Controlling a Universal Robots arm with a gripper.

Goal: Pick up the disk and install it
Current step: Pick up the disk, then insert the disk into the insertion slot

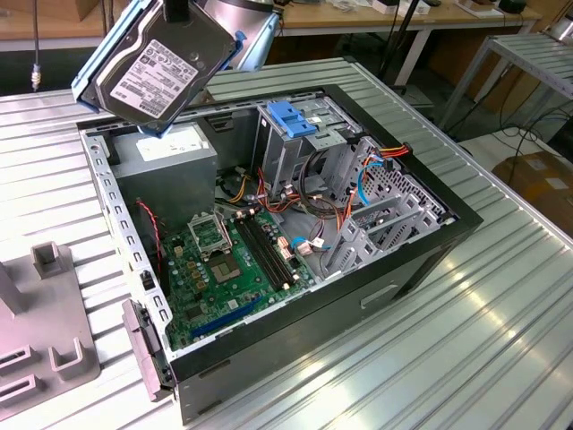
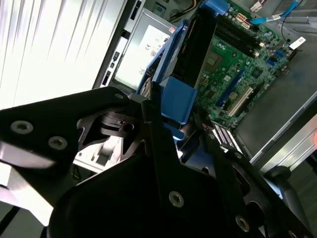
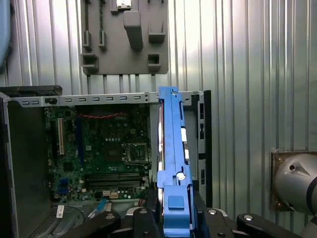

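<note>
The disk [image 1: 157, 67], dark metal with a white label and blue side rails, hangs tilted in the air above the back left corner of the open computer case [image 1: 430, 242]. My gripper [image 1: 179, 9] is shut on it from above. In both wrist views the disk [image 3: 171, 148] [image 2: 178, 99] shows edge-on, its blue rail clamped between the black fingers of the gripper [image 3: 176, 218] [image 2: 176, 121]. Below it lie the grey power-supply box [image 1: 170, 157] and the green motherboard [image 1: 228, 260]. The metal drive cage with a blue handle [image 1: 291, 116] stands at the back of the case.
The case lies on its side on a ribbed metal table [image 1: 501, 340]. Coloured cables [image 1: 313, 193] run between cage and motherboard. A grey fixture plate [image 1: 45, 313] with raised blocks lies at the exterior view's left. Workbenches stand behind.
</note>
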